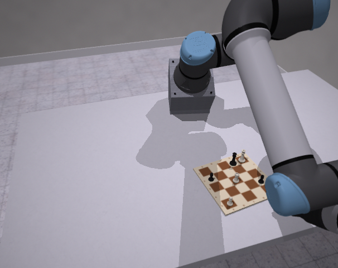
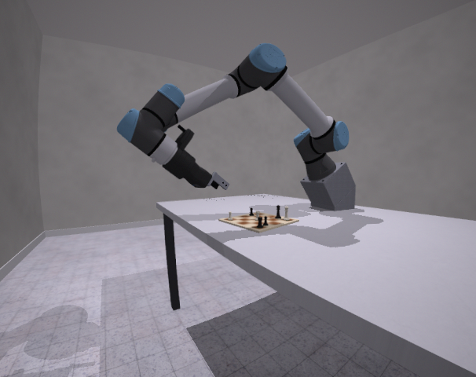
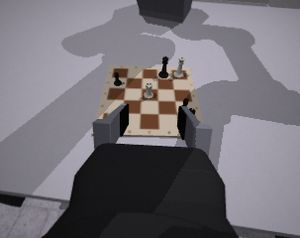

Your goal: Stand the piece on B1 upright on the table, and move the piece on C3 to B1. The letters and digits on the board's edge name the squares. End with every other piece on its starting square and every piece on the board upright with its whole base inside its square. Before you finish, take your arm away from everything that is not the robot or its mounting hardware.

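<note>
I saw a pale grey table (image 2: 392,259) on a dark leg (image 2: 171,263), standing over a tiled floor (image 2: 88,263) with grey walls (image 2: 108,122) around it. Broad shadows (image 1: 174,144) lay across the table, and another spread on the floor (image 2: 55,336) in the near corner.

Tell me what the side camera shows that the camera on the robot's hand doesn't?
Only the side view shows the whole arm bent high over the table, the table leg and the walls. Only the hand view shows the open, empty gripper up close, its jaws framing the board's near edge. Both show the chessboard with its black and white pieces, the grey table and the arm's shadows.
</note>
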